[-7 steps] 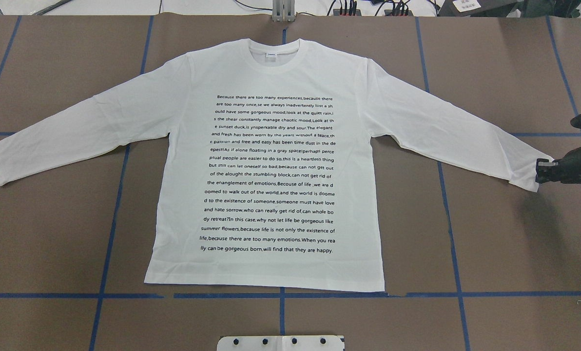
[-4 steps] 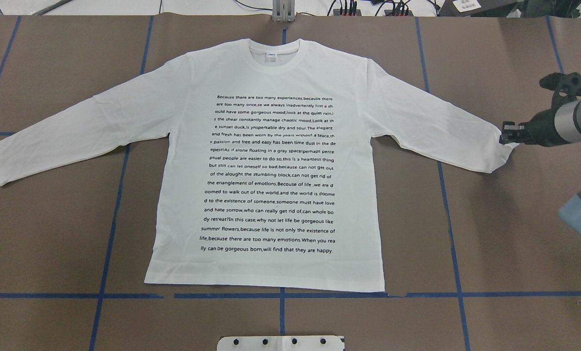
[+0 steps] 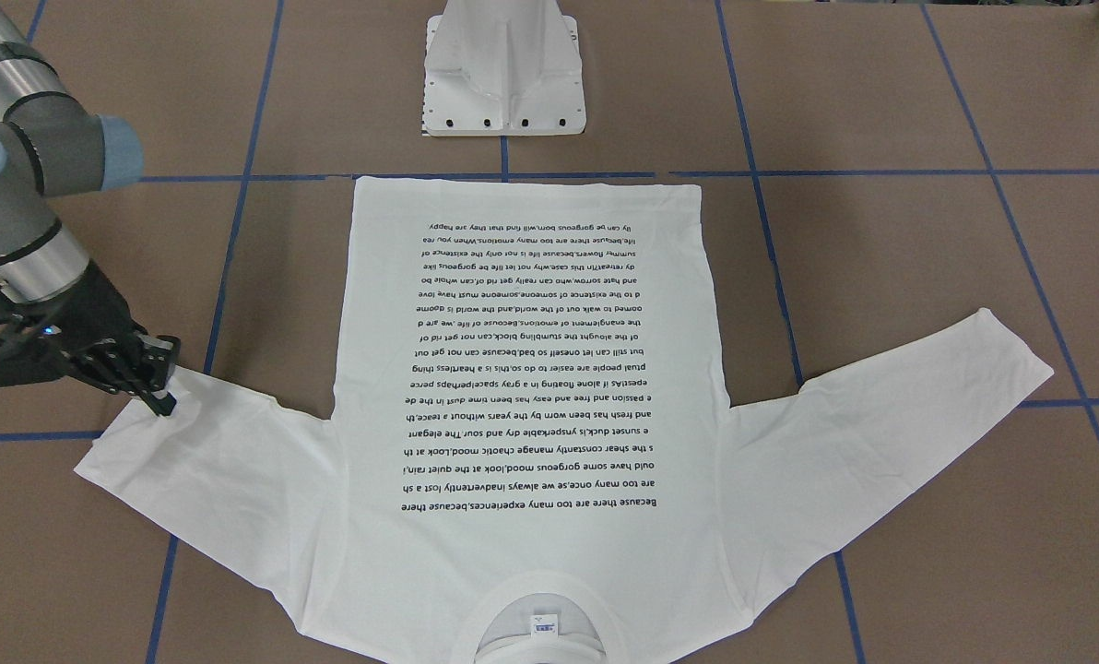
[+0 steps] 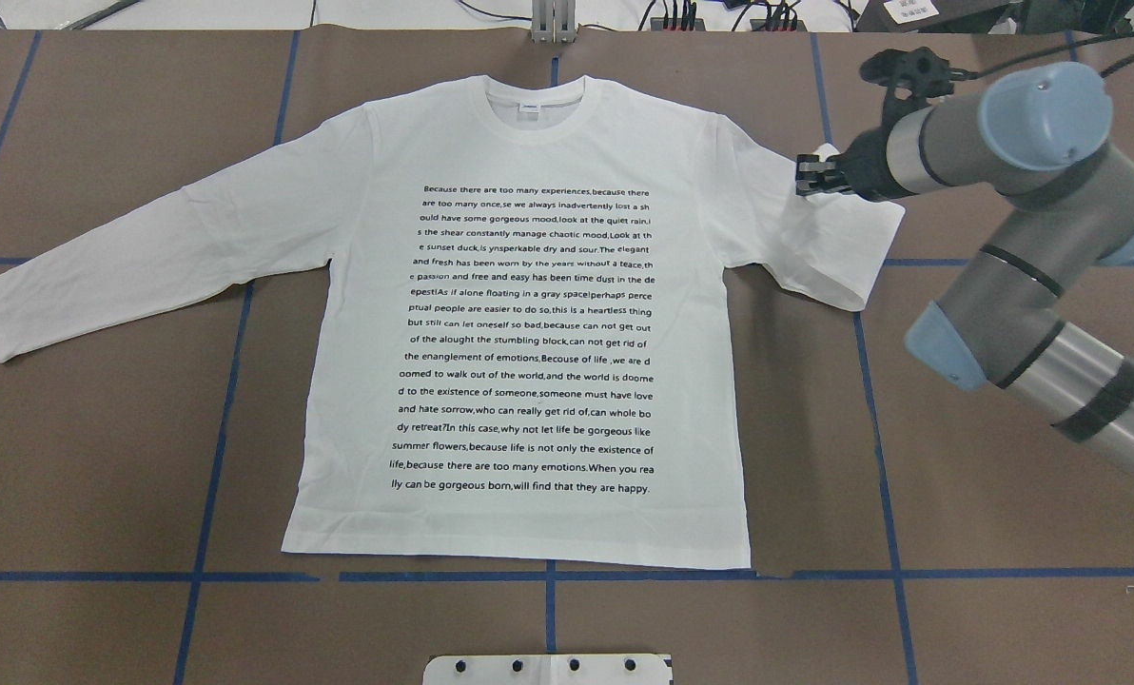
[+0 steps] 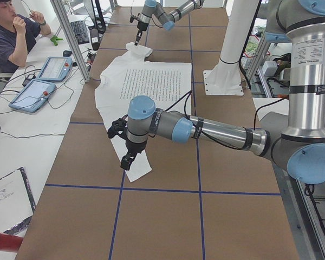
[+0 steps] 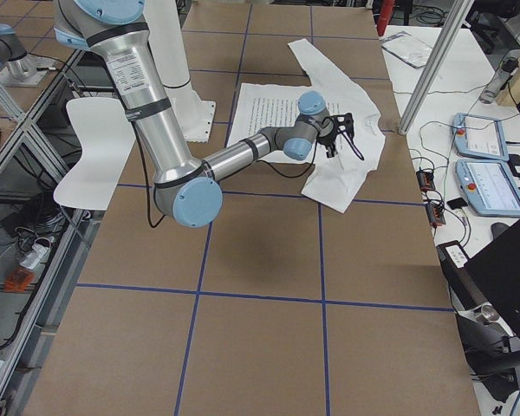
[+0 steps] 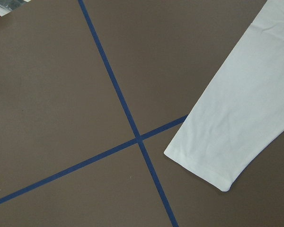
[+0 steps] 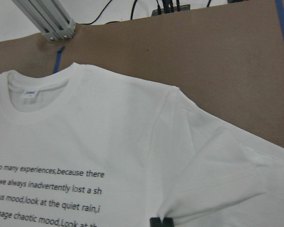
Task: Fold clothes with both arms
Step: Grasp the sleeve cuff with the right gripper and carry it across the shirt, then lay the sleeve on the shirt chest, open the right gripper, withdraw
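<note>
1 sleeve (image 4: 835, 249) folded over, pinched in right gripper (image 4: 801, 179).

My left gripper (image 5: 125, 162) shows only mid-left in the left side view, too small to judge its jaws. The front view's bottom edge cuts the T-shirt (image 3: 531, 198) collar (image 3: 536, 586). The neck label (image 3: 542, 627) print is too small to read.

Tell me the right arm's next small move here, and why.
Probably carry the cuff a little further inward over the T-shirt body, then lower it. The right hand appears to pinch the end of the right sleeve above the shoulder, and the sleeve is doubled back only partway, its fold lying outside the body's side edge.
</note>
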`<state>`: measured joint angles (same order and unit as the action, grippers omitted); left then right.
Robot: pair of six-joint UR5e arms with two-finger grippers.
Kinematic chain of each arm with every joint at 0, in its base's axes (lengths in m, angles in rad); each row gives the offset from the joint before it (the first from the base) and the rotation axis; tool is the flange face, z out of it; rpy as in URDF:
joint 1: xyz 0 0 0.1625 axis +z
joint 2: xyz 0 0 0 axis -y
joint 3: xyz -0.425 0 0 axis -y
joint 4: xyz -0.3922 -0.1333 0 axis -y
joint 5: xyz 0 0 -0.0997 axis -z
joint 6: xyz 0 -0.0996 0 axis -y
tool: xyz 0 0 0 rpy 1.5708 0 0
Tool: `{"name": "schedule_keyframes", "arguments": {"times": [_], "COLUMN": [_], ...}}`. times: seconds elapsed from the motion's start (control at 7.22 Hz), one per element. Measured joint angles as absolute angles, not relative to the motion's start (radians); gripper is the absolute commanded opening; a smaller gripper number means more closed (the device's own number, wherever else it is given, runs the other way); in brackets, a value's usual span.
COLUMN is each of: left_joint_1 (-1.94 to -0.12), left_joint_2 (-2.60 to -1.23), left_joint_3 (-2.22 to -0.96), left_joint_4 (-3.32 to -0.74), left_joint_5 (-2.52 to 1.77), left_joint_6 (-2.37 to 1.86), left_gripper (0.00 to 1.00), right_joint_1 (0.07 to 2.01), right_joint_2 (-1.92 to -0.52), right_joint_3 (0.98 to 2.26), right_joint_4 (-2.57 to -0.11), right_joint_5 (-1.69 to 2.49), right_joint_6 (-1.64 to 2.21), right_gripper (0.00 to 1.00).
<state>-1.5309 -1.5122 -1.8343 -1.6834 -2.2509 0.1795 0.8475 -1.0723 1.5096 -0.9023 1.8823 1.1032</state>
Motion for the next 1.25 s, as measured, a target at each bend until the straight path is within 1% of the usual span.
{"name": "schedule_keyframes", "arguments": {"times": [0.28, 0.69, 0.97, 1.25], "left_joint_1": [-1.531, -1.531, -1.531, -1.532], "left_joint_2": [-1.508, -1.508, -1.508, -1.508], "left_joint_3": [-1.836, -1.834, -1.834, -1.833], "left_joint_4": [-1.683, -1.683, -1.683, -1.682], "left_joint_5": [-2.251, -2.251, -2.251, -2.251], "left_joint_6": [0.179, 0.179, 0.179, 0.179], "left_gripper": [1.00, 1.00, 1.00, 1.00], "right_joint_1": [0.750, 0.589, 0.522, 0.471], "right_joint_2": [-0.910, -0.663, -0.566, -0.536], "right_joint_3": [1.441, 1.291, 1.226, 1.206], "right_joint_4": [-0.900, -0.899, -0.900, -0.900], "right_joint_5": [1.783, 1.573, 1.493, 1.453], "right_joint_6": [1.122, 1.156, 1.158, 1.157], "right_gripper": [0.00, 0.00, 0.00, 0.00]}}
